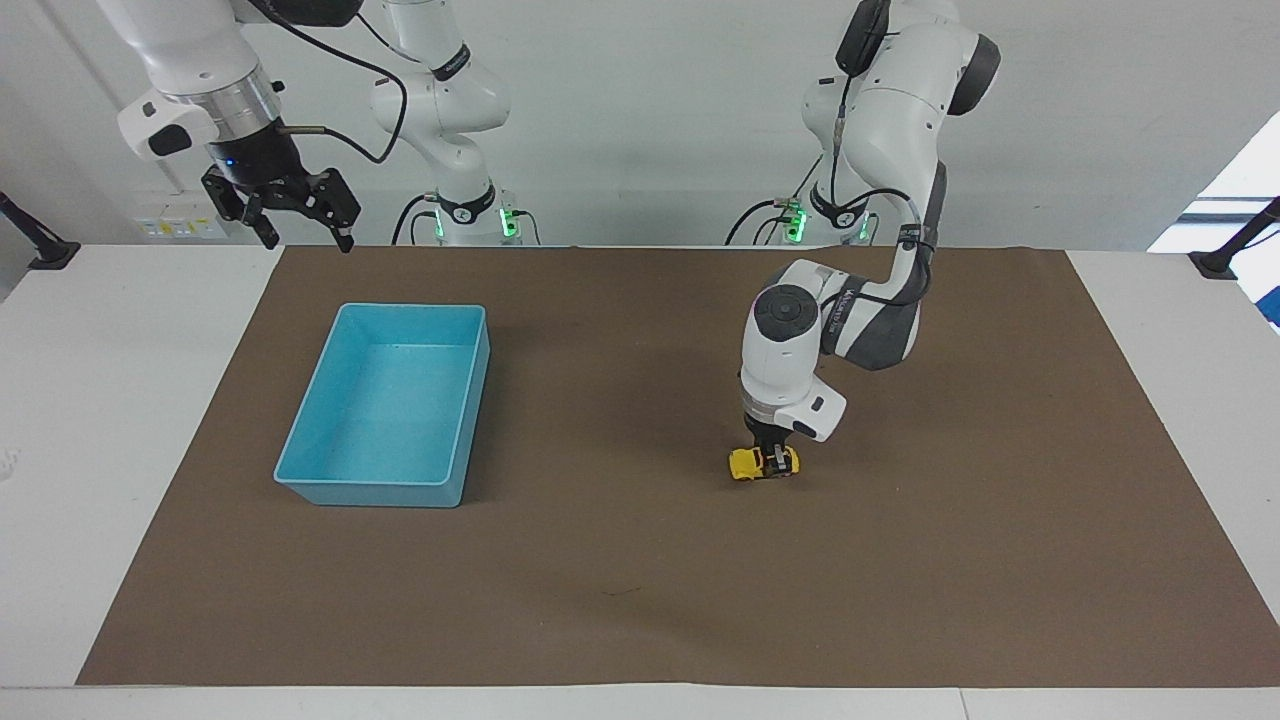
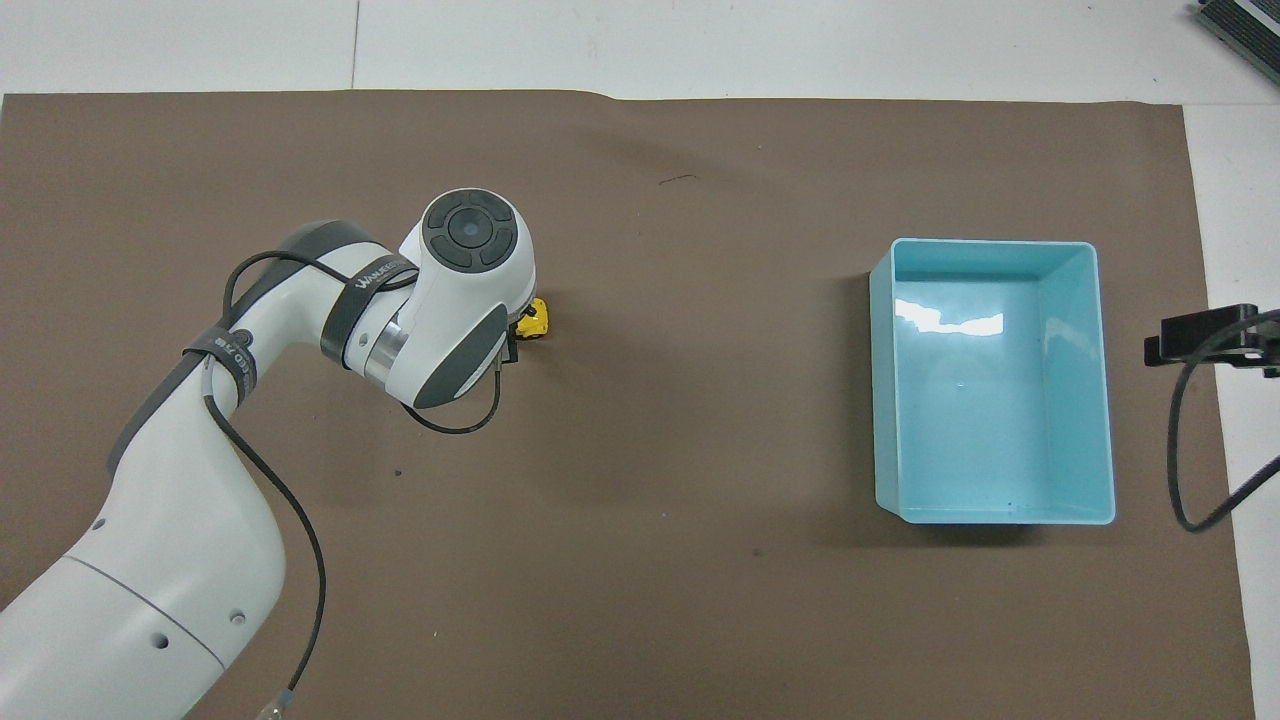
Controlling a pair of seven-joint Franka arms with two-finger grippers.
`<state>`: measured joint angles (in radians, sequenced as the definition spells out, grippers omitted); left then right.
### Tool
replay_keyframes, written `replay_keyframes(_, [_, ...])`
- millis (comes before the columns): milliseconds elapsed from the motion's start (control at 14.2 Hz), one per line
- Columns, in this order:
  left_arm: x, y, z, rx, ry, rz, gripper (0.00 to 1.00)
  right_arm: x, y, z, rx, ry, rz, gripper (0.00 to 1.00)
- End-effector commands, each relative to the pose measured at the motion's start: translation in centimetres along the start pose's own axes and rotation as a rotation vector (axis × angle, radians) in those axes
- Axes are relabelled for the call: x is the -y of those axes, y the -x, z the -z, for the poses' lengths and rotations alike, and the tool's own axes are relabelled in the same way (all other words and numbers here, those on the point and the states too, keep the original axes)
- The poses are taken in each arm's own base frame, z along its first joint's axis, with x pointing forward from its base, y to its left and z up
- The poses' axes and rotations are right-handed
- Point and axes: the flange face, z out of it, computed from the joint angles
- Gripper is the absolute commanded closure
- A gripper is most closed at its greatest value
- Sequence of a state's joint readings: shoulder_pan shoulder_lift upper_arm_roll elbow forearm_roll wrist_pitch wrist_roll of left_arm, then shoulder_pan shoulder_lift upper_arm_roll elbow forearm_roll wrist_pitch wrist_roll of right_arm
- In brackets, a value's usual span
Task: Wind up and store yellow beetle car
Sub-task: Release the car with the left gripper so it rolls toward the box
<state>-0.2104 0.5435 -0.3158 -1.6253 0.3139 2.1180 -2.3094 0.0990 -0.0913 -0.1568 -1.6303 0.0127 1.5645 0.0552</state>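
Yellow beetle car (image 1: 762, 464) sat on the brown mat (image 1: 640, 560), wheels down, roughly mid-depth and toward the left arm's end of the tabletop (image 1: 90, 400). Left gripper (image 1: 771, 460) was down on it, fingers closed on the car body from above; in the overhead view the wrist hid most of the car (image 2: 535, 320), only one yellow end showing.

Open mat lay on every side of the car, with a wide bare stretch between it and the light-blue bin (image 1: 385, 405). Bin stood well apart from the car, toward the right arm's end, its long sides running nearer-to-farther from the robots, all four walls inside the mat's edges. Nothing visible inside it.

Right gripper (image 1: 300, 215) waited high over the mat corner nearest the robots at the right arm's end, fingers spread open and holding nothing. Its dark tip (image 2: 1200, 335) just entered the overhead view beside the bin.

A black clamp post (image 1: 1225, 255) stood at the tabletop's edge, off the mat.
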Motion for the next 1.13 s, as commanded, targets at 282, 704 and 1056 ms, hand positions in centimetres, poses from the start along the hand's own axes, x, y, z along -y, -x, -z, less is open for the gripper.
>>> replay_keyframes(282, [-0.4,-2.3,-3.1,-0.024,-0.014,-0.004,1.00,-0.1,0.2,0.2,-0.005,-0.011,0.013,0.00])
replay_keyframes(704, [-0.6,-2.5,-1.8,-0.023,0.002,-0.020,0.00,-0.1,0.2,0.2,-0.005,-0.011,0.013,0.00])
replay_keyframes(1056, [-0.7,-2.6,-1.4,-0.020,0.008,-0.015,0.00,0.0,0.2,0.2,-0.005,-0.011,0.015,0.00])
